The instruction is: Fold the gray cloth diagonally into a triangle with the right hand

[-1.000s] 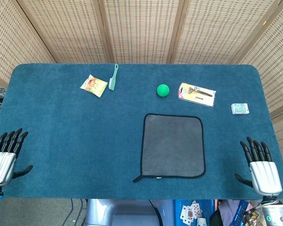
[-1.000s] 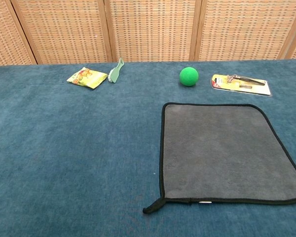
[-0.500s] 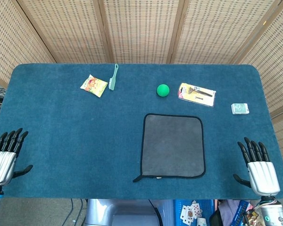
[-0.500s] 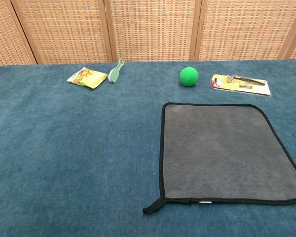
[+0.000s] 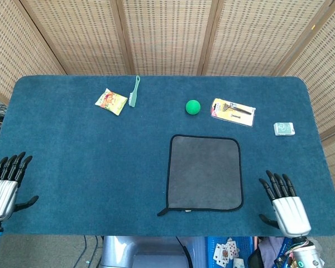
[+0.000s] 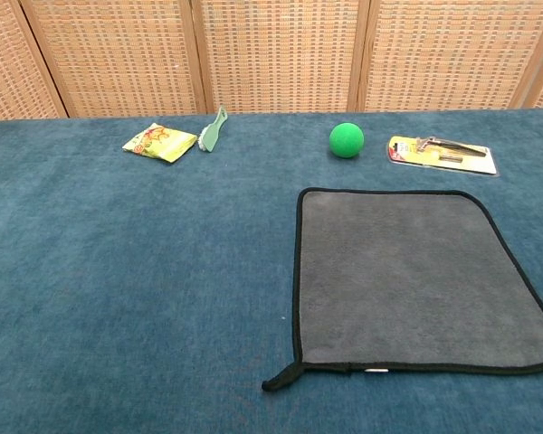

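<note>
Approach step: your right hand (image 5: 286, 207), fingers spread and empty, sits beside the flat gray cloth (image 5: 205, 172); next, move left to the cloth's right edge.

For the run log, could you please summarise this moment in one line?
gray cloth: flat, unfolded | right hand: open, beside cloth | left hand: open, idle

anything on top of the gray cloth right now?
Nothing: the gray cloth lies flat and bare on the blue table. The right hand is beside it, apart. Whatever is under the cloth is covered.

Green ball (image 5: 193, 106) between comb (image 5: 134, 92) and razor pack (image 5: 233, 111)
</note>
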`<state>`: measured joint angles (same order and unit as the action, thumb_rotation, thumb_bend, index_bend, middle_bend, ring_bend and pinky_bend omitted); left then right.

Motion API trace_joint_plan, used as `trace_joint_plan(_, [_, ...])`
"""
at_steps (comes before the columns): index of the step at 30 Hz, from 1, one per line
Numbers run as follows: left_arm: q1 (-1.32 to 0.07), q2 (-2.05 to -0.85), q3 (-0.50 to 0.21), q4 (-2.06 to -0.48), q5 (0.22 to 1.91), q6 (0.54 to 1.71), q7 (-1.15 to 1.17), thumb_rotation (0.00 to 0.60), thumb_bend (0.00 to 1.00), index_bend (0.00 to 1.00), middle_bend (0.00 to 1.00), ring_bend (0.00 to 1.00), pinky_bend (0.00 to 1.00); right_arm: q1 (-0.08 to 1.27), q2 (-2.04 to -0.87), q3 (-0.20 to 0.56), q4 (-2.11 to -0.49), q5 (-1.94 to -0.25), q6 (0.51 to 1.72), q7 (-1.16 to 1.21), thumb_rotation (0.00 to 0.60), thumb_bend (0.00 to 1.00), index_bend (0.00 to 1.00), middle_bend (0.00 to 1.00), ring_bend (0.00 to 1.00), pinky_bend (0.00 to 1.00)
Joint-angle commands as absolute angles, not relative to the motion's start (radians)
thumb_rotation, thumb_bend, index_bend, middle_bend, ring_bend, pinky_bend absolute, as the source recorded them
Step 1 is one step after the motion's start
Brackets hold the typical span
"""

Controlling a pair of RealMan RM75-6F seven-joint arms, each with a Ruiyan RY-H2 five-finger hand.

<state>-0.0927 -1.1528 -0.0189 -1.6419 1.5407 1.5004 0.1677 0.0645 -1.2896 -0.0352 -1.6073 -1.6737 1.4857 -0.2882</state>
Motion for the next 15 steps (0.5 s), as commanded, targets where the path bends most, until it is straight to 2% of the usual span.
trace_joint_plan(1, [-0.093,-1.151,-0.019,-1.642,1.541,1.500,0.164,0.600,0.11,0.00,0.00,0.00,0.00,0.074,-1.334,-0.056,-1.610,-1.692,1.453,-0.320,0.600,0.00,0.14,0.00,0.00,0.00])
trace_joint_plan(15, [-0.093,-1.149,-0.018,-1.641,1.542,1.498,0.159,0.600,0.11,0.00,0.00,0.00,0.00,0.114,-1.507,-0.032,-1.572,-1.678,1.382,-0.375,0.600,0.00,0.29,0.00,0.00,0.00])
